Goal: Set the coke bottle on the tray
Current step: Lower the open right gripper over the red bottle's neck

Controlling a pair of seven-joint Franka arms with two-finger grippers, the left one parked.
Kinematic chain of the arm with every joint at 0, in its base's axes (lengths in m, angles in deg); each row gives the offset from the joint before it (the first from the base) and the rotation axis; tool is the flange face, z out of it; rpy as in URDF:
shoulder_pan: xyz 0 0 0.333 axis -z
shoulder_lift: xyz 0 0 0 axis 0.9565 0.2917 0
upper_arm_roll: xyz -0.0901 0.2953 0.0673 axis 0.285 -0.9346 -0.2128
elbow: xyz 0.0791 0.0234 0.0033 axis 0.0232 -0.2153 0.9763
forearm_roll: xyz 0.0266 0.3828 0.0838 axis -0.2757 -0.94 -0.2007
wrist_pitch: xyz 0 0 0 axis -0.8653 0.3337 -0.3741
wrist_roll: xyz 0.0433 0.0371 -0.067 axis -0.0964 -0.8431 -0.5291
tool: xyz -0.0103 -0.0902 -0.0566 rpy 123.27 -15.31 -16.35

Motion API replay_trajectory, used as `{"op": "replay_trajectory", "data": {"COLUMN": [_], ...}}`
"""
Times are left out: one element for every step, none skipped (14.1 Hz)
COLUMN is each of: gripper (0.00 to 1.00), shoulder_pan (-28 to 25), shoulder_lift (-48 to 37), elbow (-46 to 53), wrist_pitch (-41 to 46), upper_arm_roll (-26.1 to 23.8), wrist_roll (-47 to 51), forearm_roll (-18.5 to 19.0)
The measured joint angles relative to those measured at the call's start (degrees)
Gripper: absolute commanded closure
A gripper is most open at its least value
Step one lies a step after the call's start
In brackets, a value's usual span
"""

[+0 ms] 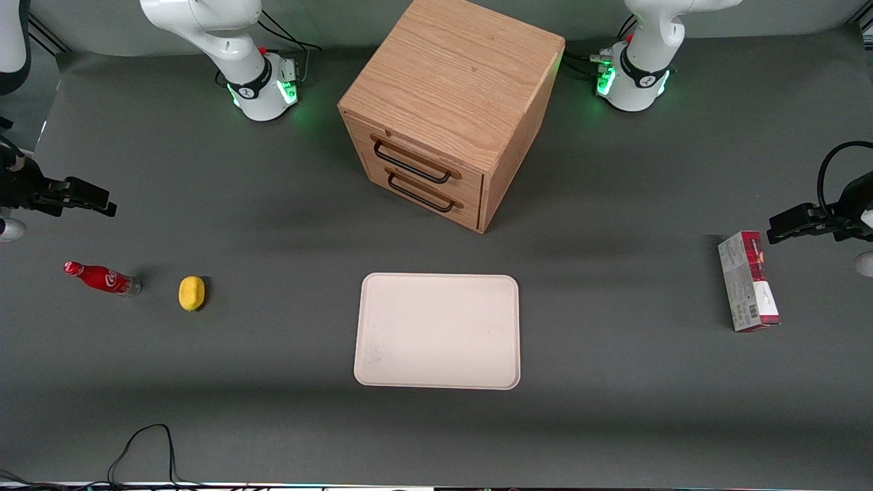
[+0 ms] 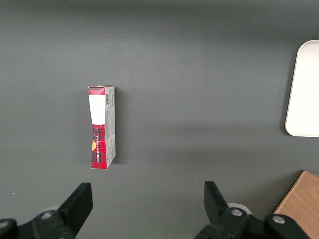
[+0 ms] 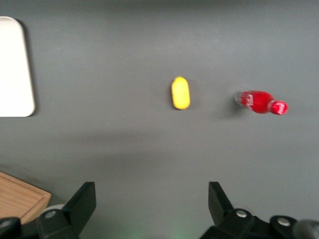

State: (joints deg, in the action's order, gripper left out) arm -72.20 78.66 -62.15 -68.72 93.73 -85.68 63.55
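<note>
The coke bottle (image 1: 102, 278) lies on its side on the grey table at the working arm's end, red cap pointing toward the table's end. It also shows in the right wrist view (image 3: 261, 102). The cream-white tray (image 1: 436, 331) lies flat near the table's middle, bare, nearer the front camera than the wooden cabinet; its rim shows in the right wrist view (image 3: 12, 64). My right gripper (image 1: 102, 200) hovers open and empty above the table, a little farther from the front camera than the bottle, fingers wide apart in the right wrist view (image 3: 152, 191).
A yellow lemon (image 1: 191, 293) lies between the bottle and the tray, close beside the bottle. A wooden two-drawer cabinet (image 1: 450, 109) stands at the table's middle. A red-and-grey carton (image 1: 748, 281) lies toward the parked arm's end. Cables (image 1: 143, 447) trail at the front edge.
</note>
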Motion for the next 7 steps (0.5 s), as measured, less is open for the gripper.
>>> {"op": "replay_trajectory", "data": {"gripper": [0.0,0.0,0.0,0.0,0.0,0.0,0.0], "shoulder_pan": [0.2,0.3,0.5,0.6,0.7,0.8,0.9], "shoulder_lift": [0.0,0.1,0.3,0.6,1.1,1.8,2.7], "elbow": [-0.3,-0.8,-1.3,-1.8,-2.4,-3.0,-3.6], "wrist_pitch": [-0.2,-1.0,-2.3,-4.1,-6.0,-7.9,-9.7], "upper_arm_roll": [1.3,3.2,5.2,7.3,9.2,11.0,12.6], "wrist_roll": [-2.6,-6.0,-9.2,-12.3,-15.1,-18.0,-20.5], "forearm_roll": [0.2,0.3,0.3,0.3,0.3,0.3,0.3]}}
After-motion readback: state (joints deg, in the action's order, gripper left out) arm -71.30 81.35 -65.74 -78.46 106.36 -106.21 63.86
